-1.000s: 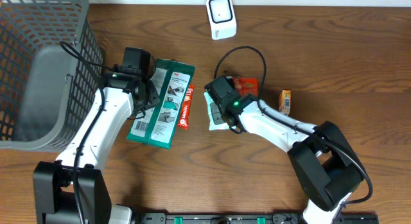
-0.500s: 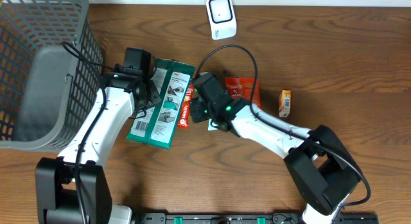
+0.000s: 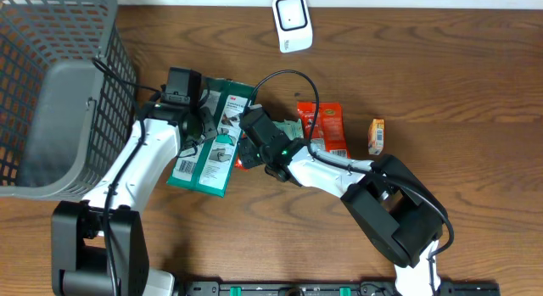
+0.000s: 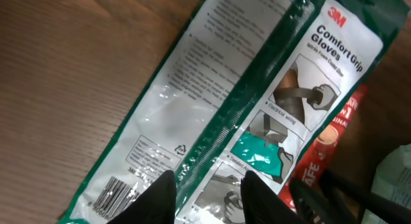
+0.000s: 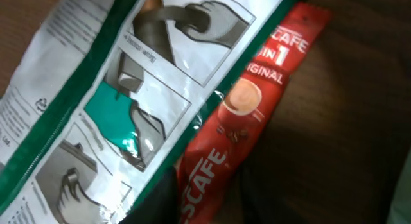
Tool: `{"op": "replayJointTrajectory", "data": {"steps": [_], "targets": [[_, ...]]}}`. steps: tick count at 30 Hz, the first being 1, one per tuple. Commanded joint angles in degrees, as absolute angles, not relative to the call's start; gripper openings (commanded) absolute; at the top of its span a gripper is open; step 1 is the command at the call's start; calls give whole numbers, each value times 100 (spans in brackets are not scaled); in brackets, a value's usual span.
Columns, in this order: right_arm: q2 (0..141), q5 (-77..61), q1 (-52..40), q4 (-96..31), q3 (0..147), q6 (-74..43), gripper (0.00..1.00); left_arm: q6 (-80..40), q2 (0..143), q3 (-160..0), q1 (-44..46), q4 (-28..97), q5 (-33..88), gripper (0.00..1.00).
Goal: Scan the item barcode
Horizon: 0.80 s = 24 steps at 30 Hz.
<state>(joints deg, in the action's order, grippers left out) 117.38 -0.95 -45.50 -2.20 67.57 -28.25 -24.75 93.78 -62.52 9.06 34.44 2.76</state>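
The right gripper (image 5: 207, 208) has swung left, now narrowly open astride the red foil coffee stick (image 5: 257, 99), which touches the green-and-clear plastic glove pack (image 4: 212, 102) under the part-open left gripper (image 4: 209, 197). Better pinch the stick mid-length, then face its barcode to the white box scanner (image 3: 293, 23) at 1 o'clock

One each: basket (image 3: 109, 9), scanner (image 3: 291, 22), glove pack (image 3: 202, 167), coffee stick (image 5: 239, 118), orange packet (image 3: 329, 131), small box (image 3: 377, 136).

The left arm (image 3: 140, 164) comes up from the near edge of the bench (image 3: 475, 92) and bends right. The left pincer (image 3: 206, 131) points down, its fingers (image 4: 160, 195) a little apart; whether they pinch anything is unclear. The right arm (image 3: 327, 164) stretches left across the middle. The right pincer (image 3: 246, 148) sits just beside the left one, a little open.
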Motion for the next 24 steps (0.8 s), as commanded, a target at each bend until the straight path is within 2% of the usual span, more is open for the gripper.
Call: {"op": "replayJointTrajectory", "data": {"steps": [1, 3, 13, 17, 18, 21, 24], "targets": [[11819, 16, -4584, -360, 6820, -2869, 14, -2318, 9435, -6143, 908, 3391, 390, 35], [11789, 16, -4584, -445, 6820, -2869, 10, -2318, 9435, -6099, 906, 3369, 388, 35], [11533, 16, -4580, -867, 6820, -2580, 9, -2320, 9435, -6084, 906, 3367, 388, 39], [11371, 16, -4584, -1011, 6820, -2565, 6, -2320, 9435, -6084, 906, 3350, 388, 40], [11369, 14, -4584, -1035, 6820, -2567, 7, -2320, 9435, -6084, 906, 3350, 390, 40], [11371, 19, -4584, -1184, 6820, -2565, 19, -2320, 9435, -6084, 906, 3350, 390, 41], [11373, 14, -4587, -1310, 6818, -2567, 20, -2320, 9435, -6084, 906, 3350, 390, 43]]}}
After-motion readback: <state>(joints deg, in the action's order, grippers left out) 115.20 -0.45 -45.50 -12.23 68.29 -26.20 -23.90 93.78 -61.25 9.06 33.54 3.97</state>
